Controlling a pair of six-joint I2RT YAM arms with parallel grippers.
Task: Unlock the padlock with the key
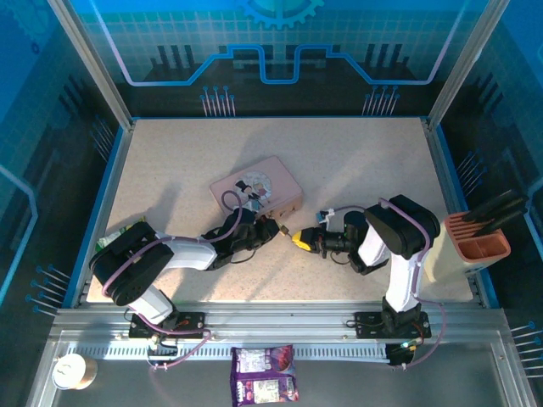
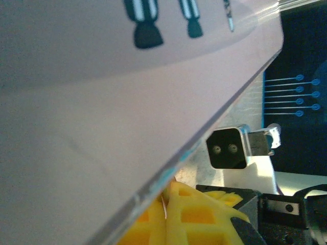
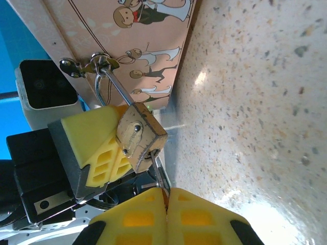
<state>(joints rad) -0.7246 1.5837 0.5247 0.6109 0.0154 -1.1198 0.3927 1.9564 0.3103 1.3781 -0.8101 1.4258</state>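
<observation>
**Key Meets Lock at the Tin's Hasp**

The right gripper point(image 3: 166, 204) is clenched on the key point(image 3: 159, 173), whose tip sits at the base of the padlock point(image 3: 140, 135) hanging from the shut pink tin point(image 3: 117, 46), contents unseen. The left gripper point(image 2: 165, 204) braces the lock; whether it clamps it cannot be told. The lock looks light, rigid and slick, best held by its body.

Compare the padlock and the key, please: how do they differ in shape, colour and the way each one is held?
The padlock is a blocky brass body with a silver shackle; the key is a thin dark sliver. The padlock is hooked by its shackle through the clasp of the pink tin; the key is pinched in the shut right gripper. Both are small metal pieces, and they meet at the padlock's underside.
</observation>
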